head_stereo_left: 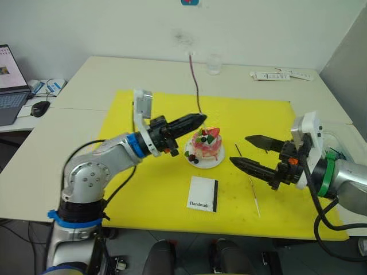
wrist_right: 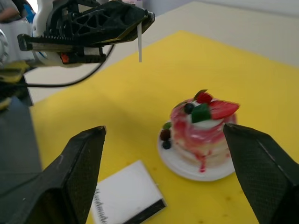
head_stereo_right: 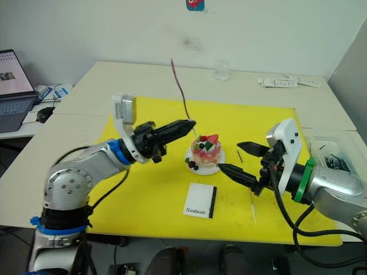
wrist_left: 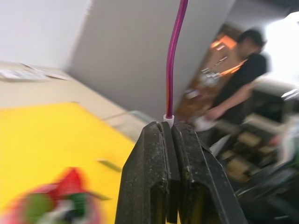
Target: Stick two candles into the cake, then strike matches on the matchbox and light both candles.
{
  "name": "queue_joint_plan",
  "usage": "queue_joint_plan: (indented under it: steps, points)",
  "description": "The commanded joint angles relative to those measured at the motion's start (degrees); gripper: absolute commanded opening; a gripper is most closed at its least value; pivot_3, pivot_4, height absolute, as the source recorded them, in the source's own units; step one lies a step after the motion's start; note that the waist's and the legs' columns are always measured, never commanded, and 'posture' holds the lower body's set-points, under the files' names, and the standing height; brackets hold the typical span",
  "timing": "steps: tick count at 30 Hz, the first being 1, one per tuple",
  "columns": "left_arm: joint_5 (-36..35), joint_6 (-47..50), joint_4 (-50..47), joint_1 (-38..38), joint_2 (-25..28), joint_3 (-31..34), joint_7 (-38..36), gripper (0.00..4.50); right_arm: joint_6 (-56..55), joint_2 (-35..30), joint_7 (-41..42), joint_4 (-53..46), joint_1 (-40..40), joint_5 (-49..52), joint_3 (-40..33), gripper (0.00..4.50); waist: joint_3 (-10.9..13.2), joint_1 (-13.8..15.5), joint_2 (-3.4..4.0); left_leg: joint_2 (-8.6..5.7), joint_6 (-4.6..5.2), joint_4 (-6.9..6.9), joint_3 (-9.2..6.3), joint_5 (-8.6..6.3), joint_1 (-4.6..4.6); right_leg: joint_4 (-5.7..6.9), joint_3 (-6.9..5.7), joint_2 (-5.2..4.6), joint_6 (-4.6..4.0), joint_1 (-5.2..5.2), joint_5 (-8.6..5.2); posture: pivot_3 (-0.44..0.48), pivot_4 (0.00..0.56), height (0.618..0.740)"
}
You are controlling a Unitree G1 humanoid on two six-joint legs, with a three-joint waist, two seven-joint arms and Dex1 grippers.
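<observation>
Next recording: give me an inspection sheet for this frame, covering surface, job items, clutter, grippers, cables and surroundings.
Surface: yellow mat on a pale table.
Job's things: small pink cake on its white plate, no candle in it yet; flat white matchbox in front of it; one thin wavy dark candle upright in the left gripper, a second candle lying on the mat; two short dark matches right of the cake.
Clutter: clear glass and white remote at the far edge.
Grippers: left shut on the candle's white end; right gripper open, beside the cake.
Cables: black cables along the right arm.
Surroundings: laptop and mouse on a side desk.
</observation>
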Motion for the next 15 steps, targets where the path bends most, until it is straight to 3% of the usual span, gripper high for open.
queue_joint_plan:
  steps: [1, 9, 15]
  points:
    - [10.8, -8.1, 2.7, -0.3, -0.3, -2.7, -4.7, 0.0, -1.8, 0.0, 4.2, -2.4, -3.6, -10.2, 4.3, 4.15, 0.0, 0.0, 0.0, 0.0, 0.0, 0.0, 0.01, 0.0, -0.06, -0.01, 0.0, -0.02, 0.0, -0.04, 0.0, 0.0, 0.15, 0.706]
    - [21.2, -16.0, 13.5, -1.8, -3.9, -4.4, -10.9, 0.0, -0.6, 5.3, 6.2, -2.8, -7.5, -18.7, 9.4, 4.15, 0.0, 0.0, -0.01, -0.05, 0.0, 0.06, 0.04, 0.0, -0.54, -0.02, -0.02, -0.17, 0.07, -0.47, 0.02, 0.0, 0.15, 0.706]
    - [23.8, -16.6, 17.0, -1.7, -6.0, -4.4, -13.9, 0.0, 1.5, 8.9, 5.8, -4.1, -7.5, -20.7, 10.6, 4.15, 0.0, -0.1, -0.01, -0.02, 0.0, 0.07, 0.01, 0.0, -0.54, 0.03, -0.05, -0.17, 0.08, -0.47, 0.02, 0.0, 0.15, 0.706]
